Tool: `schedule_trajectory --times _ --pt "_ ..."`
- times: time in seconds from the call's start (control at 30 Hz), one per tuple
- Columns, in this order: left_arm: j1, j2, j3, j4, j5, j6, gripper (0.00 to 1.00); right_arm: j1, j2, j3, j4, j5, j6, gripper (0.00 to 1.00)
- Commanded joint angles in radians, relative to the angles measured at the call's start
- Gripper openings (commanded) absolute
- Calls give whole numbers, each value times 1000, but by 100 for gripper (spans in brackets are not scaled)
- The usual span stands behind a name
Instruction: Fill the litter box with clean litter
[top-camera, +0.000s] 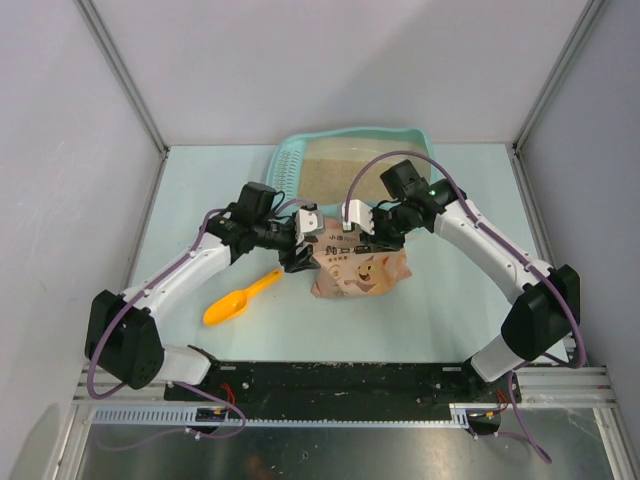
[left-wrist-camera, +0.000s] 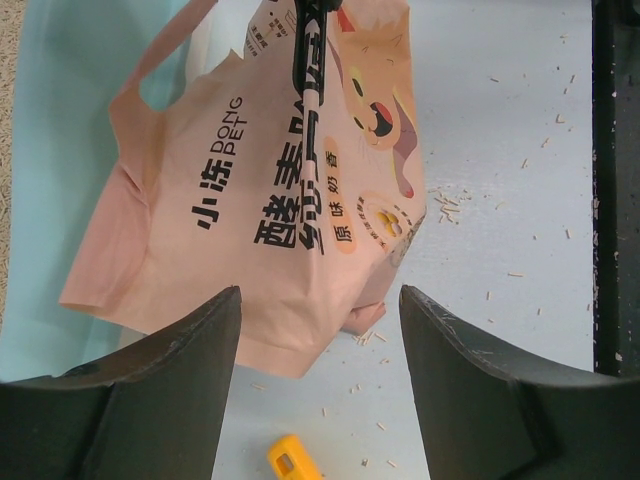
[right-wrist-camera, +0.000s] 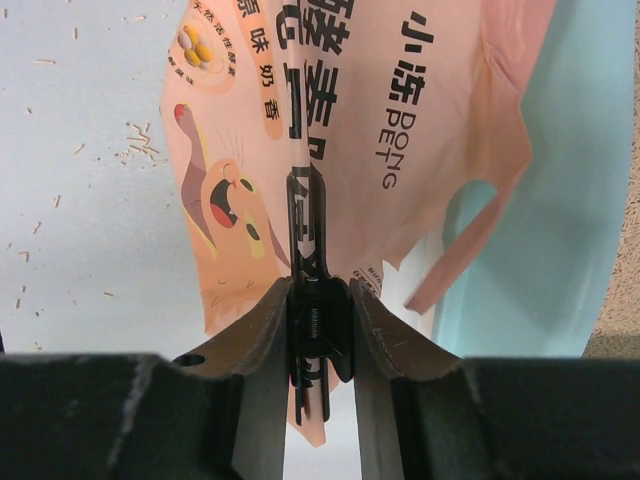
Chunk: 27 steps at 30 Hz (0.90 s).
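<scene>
The teal litter box (top-camera: 424, 137) stands at the back of the table with beige clean litter (top-camera: 345, 170) spread inside it. A pink bag (top-camera: 355, 272) with a cartoon cat stands just in front of it. A black clip (right-wrist-camera: 318, 310) runs along the bag's top fold. My right gripper (right-wrist-camera: 320, 290) is shut on that clip, both fingers pressed against its sides. From the left, my left gripper (left-wrist-camera: 320, 300) stands open beside the bag (left-wrist-camera: 250, 200), touching nothing. The same clip (left-wrist-camera: 310, 60) shows at the far side in the left wrist view.
An orange scoop (top-camera: 238, 300) lies on the table left of the bag, and its handle end (left-wrist-camera: 292, 460) lies below my left fingers. Small litter crumbs are scattered on the table near the bag. Grey walls close in both sides and the back.
</scene>
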Motion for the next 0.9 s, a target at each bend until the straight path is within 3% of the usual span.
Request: schedule_trajectory --times 0.0,0.07,0.1,0.43,0.53,0.57,0.67,0.87 --pt "-5 -14 -8 13 8 -21 69 4 -45 1 17 -4 -5 16" --pt "-5 -11 -8 15 8 -22 69 4 -51 1 17 -7 -11 2" --pt "-5 -12 -8 13 7 -21 69 1 -62 1 14 -12 -13 0" --pt "-5 18 6 13 17 -21 69 -13 -82 4 -33 -60 30 0" --pt "-5 30 17 13 22 -27 70 -8 -63 -2 -32 -40 25 14" --pt "-5 33 18 13 25 -27 69 -4 -60 -2 -33 -34 21 27" --pt "-5 35 23 13 25 -27 69 -2 -60 -4 -47 -18 10 39" --pt "-5 32 17 13 20 -33 69 1 -106 4 -38 -17 18 48"
